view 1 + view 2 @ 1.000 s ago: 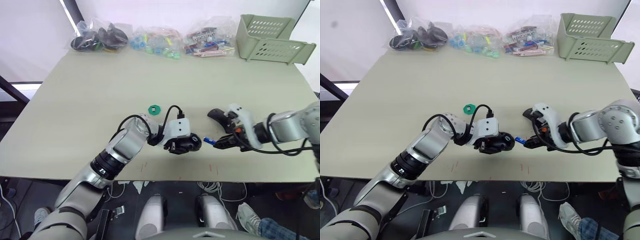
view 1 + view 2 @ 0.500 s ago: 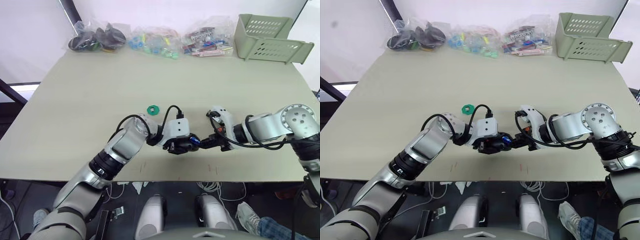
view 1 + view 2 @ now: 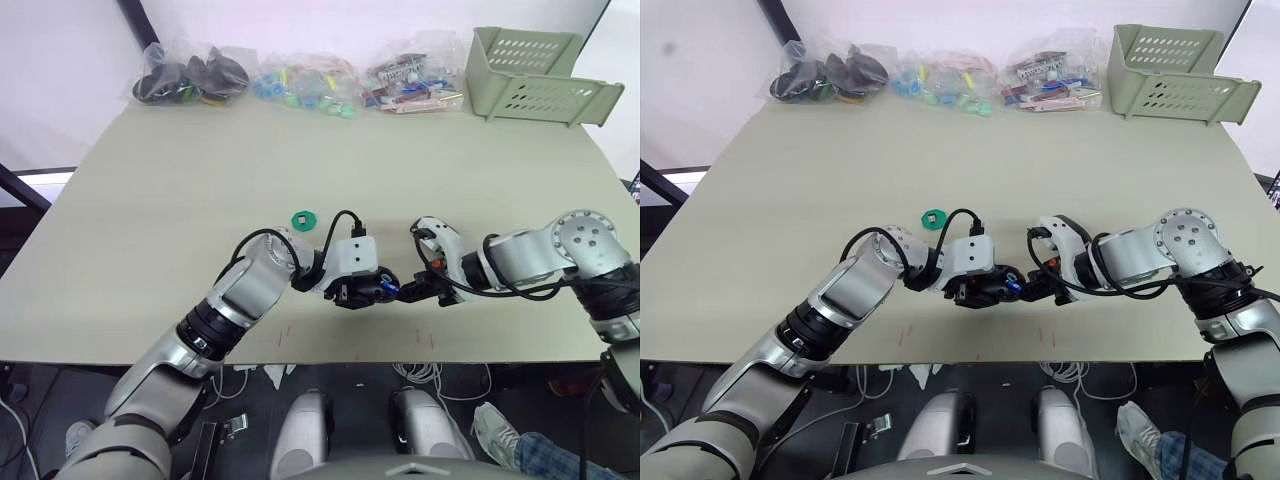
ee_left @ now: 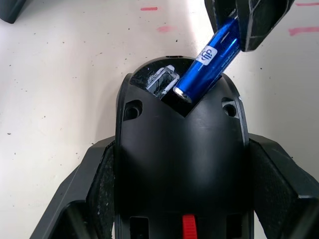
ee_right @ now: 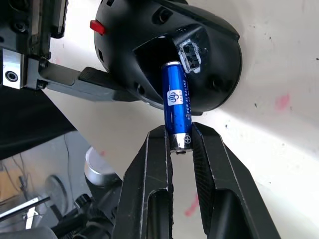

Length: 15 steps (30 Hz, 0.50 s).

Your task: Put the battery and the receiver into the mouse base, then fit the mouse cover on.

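A: How far along was the task judged to be?

B: The base and battery were already held, and fitting the battery was under way. At the table's (image 3: 150,200) front edge, at about 6 o'clock, the mouse base (image 4: 179,164) was clamped between the fingers of the left gripper (image 3: 362,291). From its 3 o'clock side the battery (image 5: 177,115) was pinched by one end in the right gripper (image 5: 180,149), its free end tilted into the open recess but not seated. The mouse cover (image 3: 428,228) lay untouched behind the right arm, mostly hidden by it.

A: What could not be made out?

B: No receiver was identified; a pale metal fitting (image 4: 163,82) beside the recess could not be named. The green disc (image 3: 304,218) lay at the base's 11 o'clock.
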{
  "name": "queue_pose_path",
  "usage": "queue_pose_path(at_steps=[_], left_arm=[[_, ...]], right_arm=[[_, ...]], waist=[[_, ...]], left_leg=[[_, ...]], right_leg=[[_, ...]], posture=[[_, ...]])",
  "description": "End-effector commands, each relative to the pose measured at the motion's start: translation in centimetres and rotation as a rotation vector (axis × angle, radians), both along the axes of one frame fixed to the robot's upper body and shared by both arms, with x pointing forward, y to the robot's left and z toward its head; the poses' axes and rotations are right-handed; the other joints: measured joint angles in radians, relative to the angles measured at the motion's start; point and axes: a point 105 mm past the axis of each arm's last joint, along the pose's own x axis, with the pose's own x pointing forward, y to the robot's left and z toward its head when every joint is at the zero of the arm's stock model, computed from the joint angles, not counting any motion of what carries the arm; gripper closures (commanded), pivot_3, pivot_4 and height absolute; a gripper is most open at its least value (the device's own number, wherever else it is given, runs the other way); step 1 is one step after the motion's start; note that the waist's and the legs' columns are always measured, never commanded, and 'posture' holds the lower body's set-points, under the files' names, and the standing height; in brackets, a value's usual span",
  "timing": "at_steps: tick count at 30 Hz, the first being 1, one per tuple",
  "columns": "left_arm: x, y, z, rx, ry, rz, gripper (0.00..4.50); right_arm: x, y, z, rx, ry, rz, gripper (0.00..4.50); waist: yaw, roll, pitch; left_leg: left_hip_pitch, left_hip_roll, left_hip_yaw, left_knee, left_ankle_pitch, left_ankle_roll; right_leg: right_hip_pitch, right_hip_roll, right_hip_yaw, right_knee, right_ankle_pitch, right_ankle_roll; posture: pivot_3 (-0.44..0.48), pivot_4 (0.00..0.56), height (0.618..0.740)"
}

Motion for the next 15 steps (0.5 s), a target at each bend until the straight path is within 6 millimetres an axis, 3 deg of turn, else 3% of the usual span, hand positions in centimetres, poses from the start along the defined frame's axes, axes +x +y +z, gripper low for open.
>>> queue_pose_path(at_steps=[1, 15], left_arm=[[-0.5, 0.8, -1.9, 0.051, 0.053, 0.031, 1.51], [-0.5, 0.7, -2.0, 0.052, 0.053, 0.026, 1.51]], right_arm=[[0.5, -0.1, 0.5, -0.007, -0.008, -0.008, 4.45], [1.8, 1.0, 0.3, -0.027, 0.039, -0.033, 4.45]], waist=[[0.000, 0.000, 0.000], [-0.004, 0.000, 0.000]], left_leg=[[0.000, 0.000, 0.000, 0.000, 0.000, 0.000], [0.000, 0.000, 0.000, -0.001, 0.000, 0.000]], right_leg=[[0.000, 0.000, 0.000, 0.000, 0.000, 0.000], [0.000, 0.000, 0.000, -0.001, 0.000, 0.000]], posture=[[0.000, 0.150, 0.740], [0.000, 0.150, 0.740]])
